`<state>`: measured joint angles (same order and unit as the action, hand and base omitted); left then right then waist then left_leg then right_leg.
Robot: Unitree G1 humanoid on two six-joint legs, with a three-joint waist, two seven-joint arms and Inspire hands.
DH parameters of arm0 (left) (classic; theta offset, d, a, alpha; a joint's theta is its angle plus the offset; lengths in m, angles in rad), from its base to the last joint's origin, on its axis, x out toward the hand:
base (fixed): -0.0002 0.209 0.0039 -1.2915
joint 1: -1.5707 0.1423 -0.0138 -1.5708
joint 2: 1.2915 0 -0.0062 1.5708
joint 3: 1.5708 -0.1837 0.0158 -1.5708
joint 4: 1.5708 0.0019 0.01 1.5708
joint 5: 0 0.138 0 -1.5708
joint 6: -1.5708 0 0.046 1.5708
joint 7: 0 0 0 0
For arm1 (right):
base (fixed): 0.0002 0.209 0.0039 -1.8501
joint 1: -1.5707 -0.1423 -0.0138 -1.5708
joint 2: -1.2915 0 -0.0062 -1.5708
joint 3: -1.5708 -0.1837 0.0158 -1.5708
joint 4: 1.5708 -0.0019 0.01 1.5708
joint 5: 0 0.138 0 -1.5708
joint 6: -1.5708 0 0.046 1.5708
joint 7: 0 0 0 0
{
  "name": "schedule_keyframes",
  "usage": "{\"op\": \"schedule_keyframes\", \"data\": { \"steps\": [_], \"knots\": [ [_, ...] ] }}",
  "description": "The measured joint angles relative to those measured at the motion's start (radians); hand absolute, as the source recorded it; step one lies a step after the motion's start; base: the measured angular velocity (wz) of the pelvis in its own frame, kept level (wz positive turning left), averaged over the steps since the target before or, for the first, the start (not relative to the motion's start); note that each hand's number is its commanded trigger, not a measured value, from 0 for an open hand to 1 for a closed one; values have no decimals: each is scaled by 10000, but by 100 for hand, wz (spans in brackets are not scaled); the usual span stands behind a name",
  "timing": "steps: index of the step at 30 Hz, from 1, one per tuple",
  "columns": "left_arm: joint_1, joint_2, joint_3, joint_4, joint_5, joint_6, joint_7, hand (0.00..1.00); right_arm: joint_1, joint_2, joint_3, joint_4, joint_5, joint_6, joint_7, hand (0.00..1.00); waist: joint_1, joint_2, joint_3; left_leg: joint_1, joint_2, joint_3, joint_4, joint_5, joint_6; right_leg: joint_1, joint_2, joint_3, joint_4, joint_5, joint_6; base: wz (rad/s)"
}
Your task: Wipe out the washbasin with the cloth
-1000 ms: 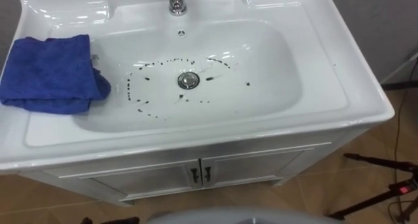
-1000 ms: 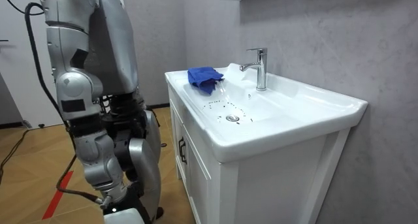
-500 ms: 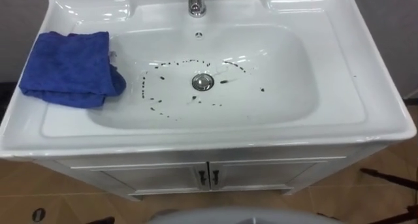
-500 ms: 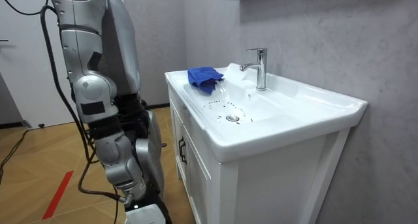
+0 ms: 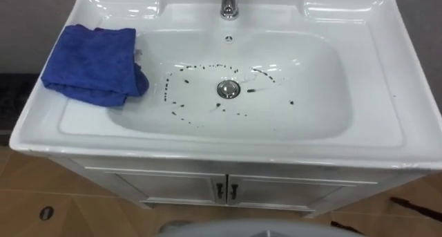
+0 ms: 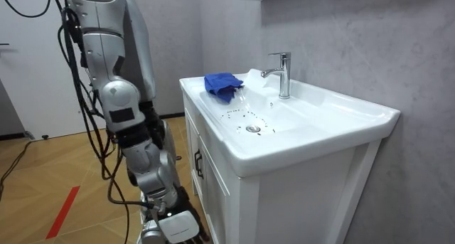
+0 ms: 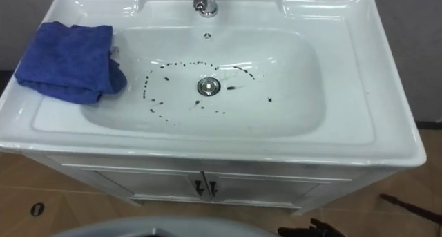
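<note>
A white basin (image 5: pixel 359 137) is set on a cabinet in front of me, with dark specks (image 5: pixel 181 112) scattered around its drain (image 5: pixel 228 89). A crumpled blue cloth (image 5: pixel 93 65) lies on the left rim, one corner hanging over the bowl's edge. In the room view the cloth (image 6: pixel 222 84) rests at the far end of the basin (image 6: pixel 313 134). I stand close to the cabinet, and my right arm hangs low beside it with the right hand (image 6: pixel 170 225) near the floor.
A chrome tap (image 5: pixel 228 3) rises at the back middle of the basin, seen too in the room view as the tap (image 6: pixel 282 73). Two cabinet doors with dark handles (image 5: pixel 226 191) are below. Wooden floor lies around; a grey wall is behind the basin.
In the room view I have stepped closer to the cabinet. The eye view has shifted with that; the cloth and specks lie as before.
</note>
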<state>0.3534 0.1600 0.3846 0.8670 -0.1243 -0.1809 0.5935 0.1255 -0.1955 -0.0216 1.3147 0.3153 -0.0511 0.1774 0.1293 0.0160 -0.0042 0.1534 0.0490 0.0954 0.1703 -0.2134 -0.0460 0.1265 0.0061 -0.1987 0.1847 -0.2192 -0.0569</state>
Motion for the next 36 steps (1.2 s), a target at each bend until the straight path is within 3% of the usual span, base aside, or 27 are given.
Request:
{"op": "schedule_keyframes", "data": {
  "steps": [8, 11, 19, 23, 30, 33, 36],
  "knots": [
    [241, 30, 3, -1923, 2160, -426, 1668, 0, -153, 11, -16, -60, 409, -56, 85, 0, 74, 59, 26, -17, -73, -310, -19, 2, 4, 2, -50, -79, -8, -32, 24, 4],
    [208, 98, 59, -2617, 3166, -594, 2094, 0, -171, 7, -98, -63, 302, -147, 136, 0, 80, 101, -2, -35, -100, -519, -27, 2, 4, -43, -46, -52, -2, -36, 31, -2],
    [60, 842, 72, -4805, 4142, -837, 2791, 0, -3, -58, -422, -406, 285, -208, 79, 0, 117, 143, -9, -31, -101, -474, -32, 2, 4, -44, -50, -52, -14, -35, 31, -1],
    [-6, 1049, 691, -5885, 5222, -912, 2941, 0, 116, -184, -419, -392, 243, -263, -20, 0, 182, 265, -8, -13, -101, -437, -36, 2, 4, -78, -47, 38, -2, -35, 30, -6],
    [-6, 1112, 1826, -7582, 5295, -924, 3197, 0, 455, -403, -421, -363, 250, -215, -21, 0, 217, 540, -33, -13, -102, -480, -42, 2, 4, -156, -32, 192, 37, -35, 31, -7],
    [18, 1296, 2050, -7834, 5288, -971, 3211, 0, 527, -426, -421, -363, 251, -215, -22, 0, 234, 574, -19, -10, -103, -520, -43, 2, 4, -154, -22, 205, 32, -34, 31, 0],
    [15, 1297, 2096, -7902, 5300, -977, 3169, 0, 546, -425, -425, -364, 240, -216, 14, 0, 308, 634, -8, 2, -103, -442, -42, 2, 4, -156, -23, 242, 31, -34, 31, -4]
  ]
}}
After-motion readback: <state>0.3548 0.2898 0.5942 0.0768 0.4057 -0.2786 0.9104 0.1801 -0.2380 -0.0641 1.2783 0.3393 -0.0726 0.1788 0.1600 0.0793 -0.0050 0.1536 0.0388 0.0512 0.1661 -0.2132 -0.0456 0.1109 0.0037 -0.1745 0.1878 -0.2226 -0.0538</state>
